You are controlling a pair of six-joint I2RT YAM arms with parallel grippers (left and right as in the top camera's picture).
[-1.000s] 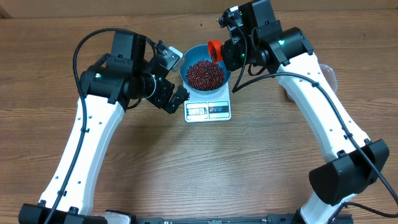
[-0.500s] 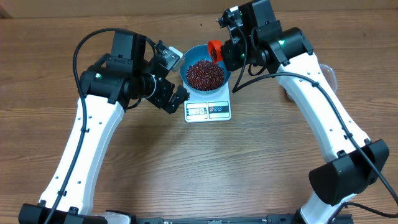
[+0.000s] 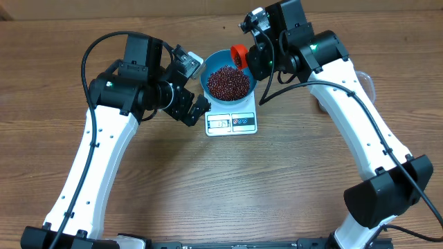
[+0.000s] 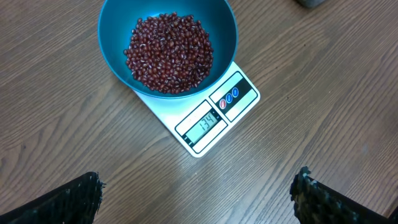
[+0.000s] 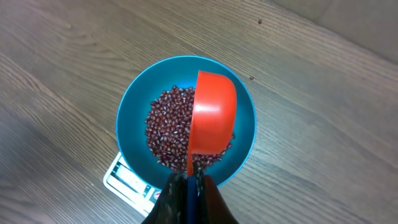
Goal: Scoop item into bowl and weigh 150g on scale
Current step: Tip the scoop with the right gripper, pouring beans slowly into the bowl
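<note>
Hardly anything shifts: right end effector (image 5: 189,182) stays clamped on orange scoop (image 5: 212,112), tipped over beans (image 4: 168,53) in blue bowl (image 4: 112,31) on scale (image 4: 214,121) to top up, left end effector (image 4: 199,193) spread apart just left, keeping clear.

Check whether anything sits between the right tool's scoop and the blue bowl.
Nothing visible does. The right tool, shut on the handle of the orange scoop, holds it over the bowl on the scale, with only the beans beneath. The open left tool is off to one side.
</note>
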